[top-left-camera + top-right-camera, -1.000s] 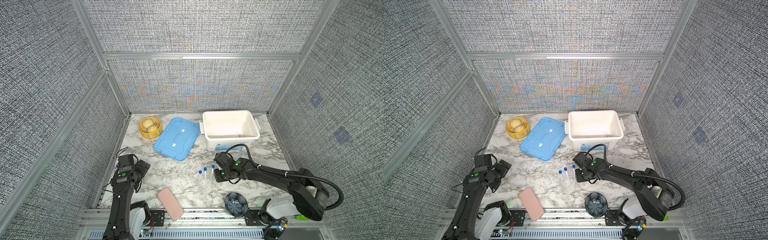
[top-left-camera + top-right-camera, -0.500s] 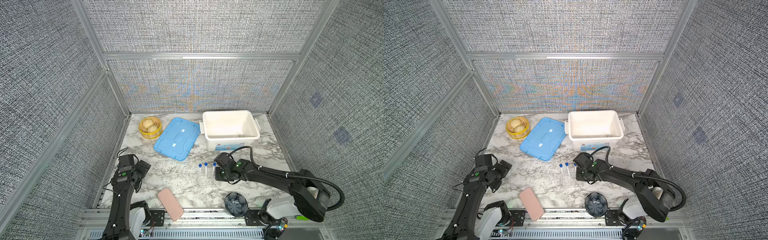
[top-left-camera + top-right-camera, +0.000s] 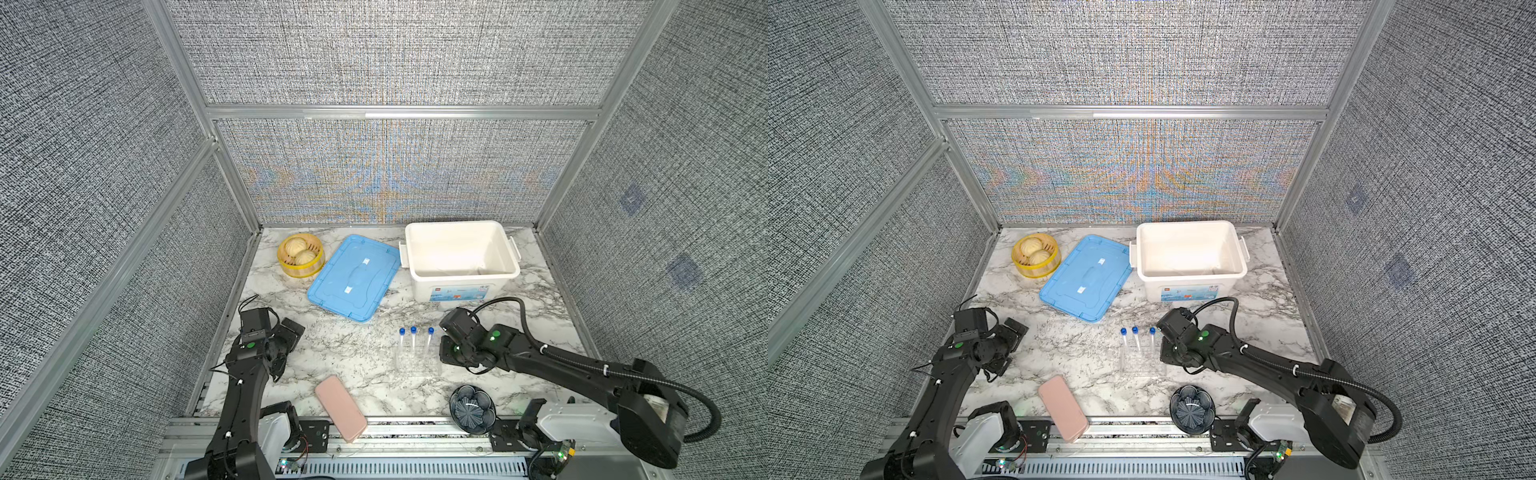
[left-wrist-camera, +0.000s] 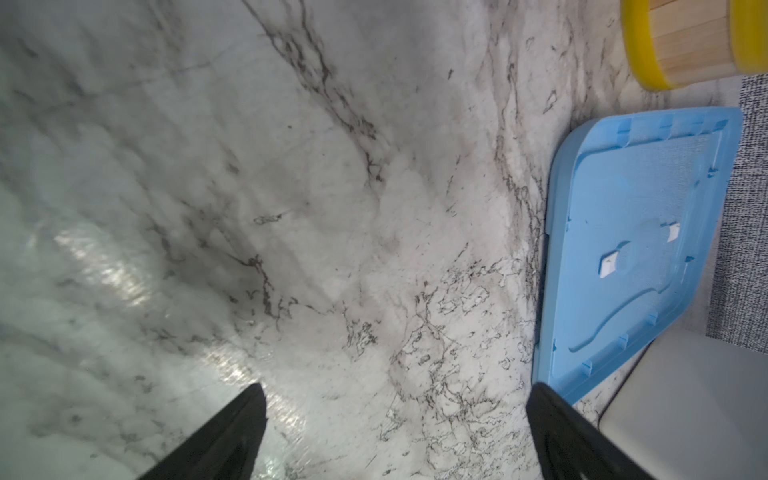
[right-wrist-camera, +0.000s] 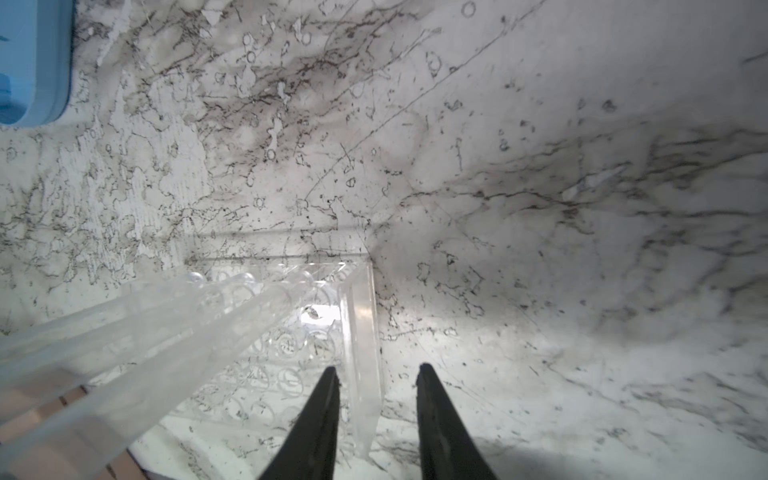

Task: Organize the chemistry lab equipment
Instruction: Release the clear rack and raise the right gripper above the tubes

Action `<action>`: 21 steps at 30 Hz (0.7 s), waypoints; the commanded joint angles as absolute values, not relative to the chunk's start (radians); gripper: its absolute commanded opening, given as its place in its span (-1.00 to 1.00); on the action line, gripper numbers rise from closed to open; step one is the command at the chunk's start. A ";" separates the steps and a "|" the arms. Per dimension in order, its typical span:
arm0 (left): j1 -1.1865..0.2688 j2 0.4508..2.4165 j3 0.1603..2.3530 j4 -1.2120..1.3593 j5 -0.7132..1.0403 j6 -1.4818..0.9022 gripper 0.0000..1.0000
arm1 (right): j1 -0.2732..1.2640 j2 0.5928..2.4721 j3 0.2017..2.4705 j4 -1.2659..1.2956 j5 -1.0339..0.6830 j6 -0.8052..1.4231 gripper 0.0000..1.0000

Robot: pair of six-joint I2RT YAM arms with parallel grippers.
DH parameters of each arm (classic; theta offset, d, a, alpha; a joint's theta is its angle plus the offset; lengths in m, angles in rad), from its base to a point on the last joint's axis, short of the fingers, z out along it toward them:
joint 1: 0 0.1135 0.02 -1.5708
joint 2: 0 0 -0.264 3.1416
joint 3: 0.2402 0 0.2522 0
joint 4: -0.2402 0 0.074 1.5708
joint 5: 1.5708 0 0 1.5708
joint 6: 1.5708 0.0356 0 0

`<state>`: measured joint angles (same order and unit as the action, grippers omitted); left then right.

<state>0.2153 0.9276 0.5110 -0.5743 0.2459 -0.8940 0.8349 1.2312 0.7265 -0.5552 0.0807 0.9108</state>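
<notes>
A small clear rack (image 3: 415, 360) (image 3: 1141, 362) stands on the marble in both top views. Three clear tubes with blue caps (image 3: 414, 338) (image 3: 1136, 338) stand upright in it. My right gripper (image 3: 441, 354) (image 5: 376, 368) sits at the rack's right end. It is open, its fingers straddle the rack's end wall (image 5: 360, 328), and a gap shows on one side. The tubes (image 5: 166, 328) fill the near part of the right wrist view. My left gripper (image 3: 291, 332) (image 4: 395, 386) is wide open over bare marble at the left, holding nothing.
A white bin (image 3: 509, 266) stands open at the back right, with its blue lid (image 3: 353, 276) flat beside it. A yellow steamer basket with buns (image 3: 301, 255) sits back left. A pink case (image 3: 340, 402) and a dark ribbed dish (image 3: 472, 409) lie near the front edge.
The rack with its tubes has shifted slightly toward the back, and my right gripper's jaws have parted around its end wall. The left arm has moved slightly.
</notes>
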 commanded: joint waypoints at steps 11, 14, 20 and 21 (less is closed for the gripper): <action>0.206 0.913 0.429 -0.195 0.261 -0.709 0.94 | 0.802 1.062 0.986 -0.722 0.165 0.395 -0.02; 0.206 0.856 0.374 -0.124 0.236 -0.673 0.92 | 0.801 1.100 1.090 -0.706 0.054 0.293 0.14; 0.206 0.731 0.251 0.002 0.233 -0.633 0.92 | 0.801 1.315 1.308 -0.834 -0.082 0.165 0.18; 0.205 0.720 0.250 -0.003 0.242 -0.629 0.92 | 0.802 1.351 1.339 -0.856 -0.105 0.163 0.20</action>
